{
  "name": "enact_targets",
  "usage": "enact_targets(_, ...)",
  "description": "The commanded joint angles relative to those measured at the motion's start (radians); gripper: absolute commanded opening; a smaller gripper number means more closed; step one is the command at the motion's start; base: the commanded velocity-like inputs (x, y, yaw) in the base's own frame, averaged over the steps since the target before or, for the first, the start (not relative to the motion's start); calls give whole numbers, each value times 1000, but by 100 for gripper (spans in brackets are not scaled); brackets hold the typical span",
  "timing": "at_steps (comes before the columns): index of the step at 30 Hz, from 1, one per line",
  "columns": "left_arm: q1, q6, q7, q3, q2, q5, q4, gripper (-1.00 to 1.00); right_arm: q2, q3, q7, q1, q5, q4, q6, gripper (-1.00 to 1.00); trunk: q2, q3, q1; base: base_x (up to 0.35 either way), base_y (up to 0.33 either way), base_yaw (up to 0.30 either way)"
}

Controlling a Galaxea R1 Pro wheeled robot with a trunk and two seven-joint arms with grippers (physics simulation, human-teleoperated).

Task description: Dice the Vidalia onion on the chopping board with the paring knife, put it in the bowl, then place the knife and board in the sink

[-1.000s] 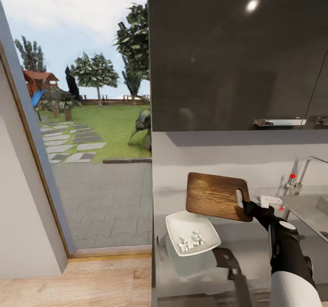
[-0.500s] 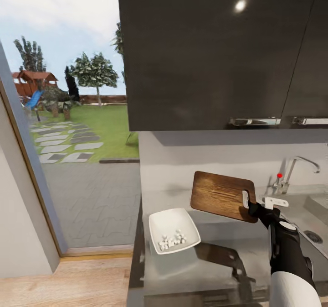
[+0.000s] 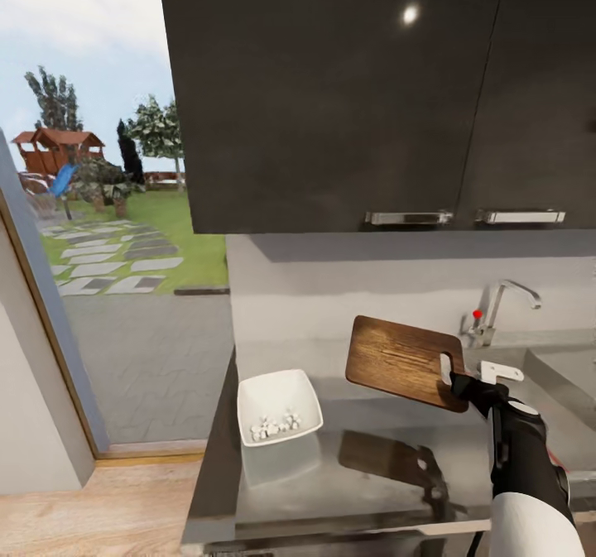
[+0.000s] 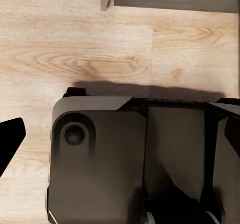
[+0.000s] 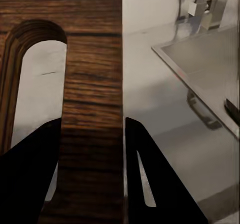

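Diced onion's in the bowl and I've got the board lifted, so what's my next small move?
Probably carry the brown wooden chopping board rightward toward the grey steel sink. The right end effector grips it beside its handle slot, above the grey countertop, short of the basin.

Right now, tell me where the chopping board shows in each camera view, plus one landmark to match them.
Head view: the chopping board hangs tilted over the countertop, right of the bowl, held by the right gripper.
Left wrist view: not in it; wood floor there.
Right wrist view: board fills the near side, pinched at its slot.
Shared landmark: the tap.
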Motion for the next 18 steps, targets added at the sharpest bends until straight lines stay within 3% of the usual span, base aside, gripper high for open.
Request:
enact_targets(1,-1,-6,-6,-8,-1,11,5,100,1,-3,10,-1,7,-2,3,-100,-1,0,0,-39,-40,0)
enact_targets(6,-1,-6,-6,-8,-1,11,5,100,1,-4,9,-1,7,-2,4,-100,-1,0,0,-24,-83,0)
enact_targets(18,-1,-6,-6,-8,-1,11,5,100,3,-5,7,-1,8,-2,4,-100,-1,0,0,-16,-302,0)
